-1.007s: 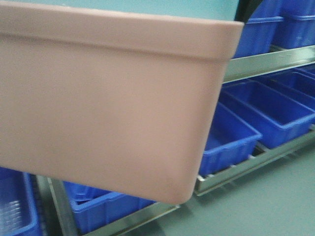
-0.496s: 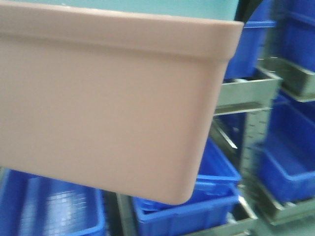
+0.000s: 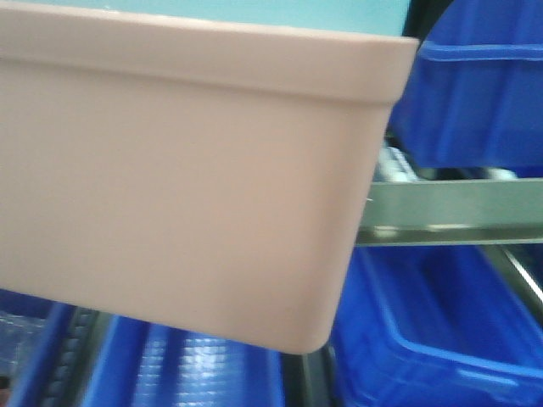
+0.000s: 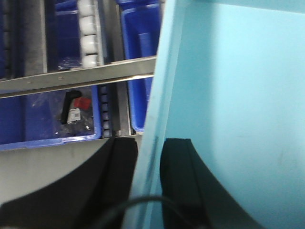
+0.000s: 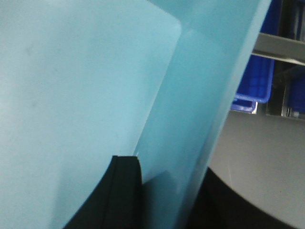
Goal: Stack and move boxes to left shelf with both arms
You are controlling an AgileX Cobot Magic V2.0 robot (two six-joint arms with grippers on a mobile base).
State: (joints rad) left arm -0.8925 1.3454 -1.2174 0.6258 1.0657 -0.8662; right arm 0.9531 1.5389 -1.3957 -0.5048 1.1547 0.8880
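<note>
Steel racking full of dark blue bins (image 3: 475,85) fills the background. Nearest you, the left end effector (image 4: 150,157) is clamped on a side wall of the blue box (image 5: 71,71), one finger inside and one outside. The right end effector (image 5: 169,195) looks closed on the opposite wall the same way. The blue box sits nested in the pink box (image 3: 187,186), and the pair hangs in the air before the racks. Further off, the shelf (image 4: 76,78) rail and its white rollers (image 4: 88,28) show past the left wall. Stacking and lifting look done. You have yet to set the stack on the rollers and release.
</note>
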